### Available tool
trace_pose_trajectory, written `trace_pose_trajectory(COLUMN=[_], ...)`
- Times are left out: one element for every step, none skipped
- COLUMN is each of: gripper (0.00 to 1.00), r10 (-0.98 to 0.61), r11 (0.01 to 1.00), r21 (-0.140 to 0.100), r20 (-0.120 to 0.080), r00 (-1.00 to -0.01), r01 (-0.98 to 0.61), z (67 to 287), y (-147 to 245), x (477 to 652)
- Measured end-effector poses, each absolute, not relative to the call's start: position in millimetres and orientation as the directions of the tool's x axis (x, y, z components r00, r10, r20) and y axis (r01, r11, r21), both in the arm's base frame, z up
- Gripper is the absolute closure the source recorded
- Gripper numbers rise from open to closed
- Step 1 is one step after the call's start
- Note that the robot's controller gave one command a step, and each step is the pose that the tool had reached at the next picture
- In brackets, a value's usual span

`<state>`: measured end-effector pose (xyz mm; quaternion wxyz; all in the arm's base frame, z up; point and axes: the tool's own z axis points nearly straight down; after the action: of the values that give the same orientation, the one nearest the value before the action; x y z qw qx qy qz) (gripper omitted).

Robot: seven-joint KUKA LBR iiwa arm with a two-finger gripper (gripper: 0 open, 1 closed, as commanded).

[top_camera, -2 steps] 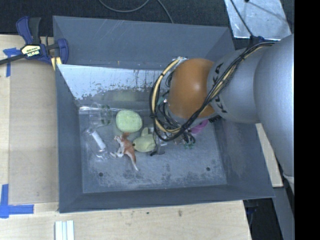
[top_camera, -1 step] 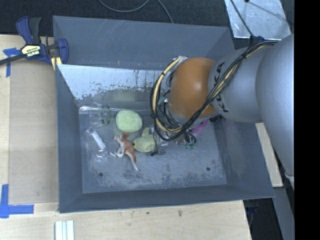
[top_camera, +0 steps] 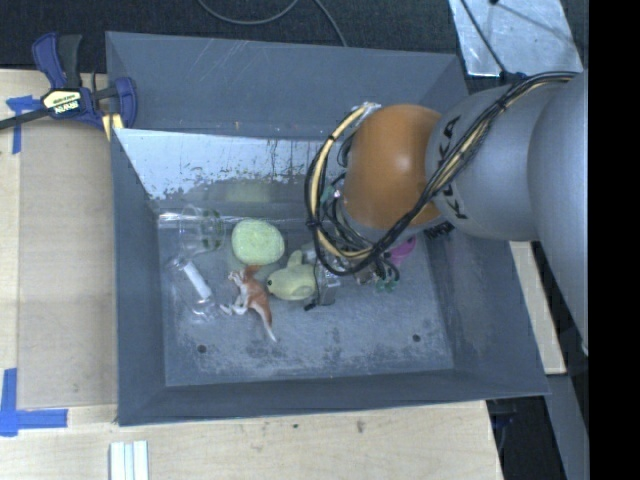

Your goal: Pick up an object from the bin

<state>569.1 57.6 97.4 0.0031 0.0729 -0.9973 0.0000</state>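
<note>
Black "KUKA" lettering (top_camera: 451, 173) on silver arm (top_camera: 525, 153) nr wrist (partly hidden by cables (top_camera: 470, 118)).

One grey bin (top_camera: 140, 268) holds two pale green things, a round green lump (top_camera: 258, 241) and an oval green lump (top_camera: 290, 286), one orange toy figure (top_camera: 258, 303), two clear plastic pieces (top_camera: 192, 280) and one magenta scrap (top_camera: 403, 251).
</note>
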Motion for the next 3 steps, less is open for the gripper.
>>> trace_pose_trajectory(gripper=[1.00, 1.00, 1.00], r10=[-0.146, -0.146, -0.147], r11=[0.989, 0.989, 0.989], r21=[0.000, -0.001, -0.001], r20=[-0.003, -0.009, -0.007], r00=[-0.989, -0.989, -0.989], r01=[-0.146, -0.146, -0.147], z=[116, 125, 129], y=[58, 58, 58], x=[571.7, 572.6, 572.4])
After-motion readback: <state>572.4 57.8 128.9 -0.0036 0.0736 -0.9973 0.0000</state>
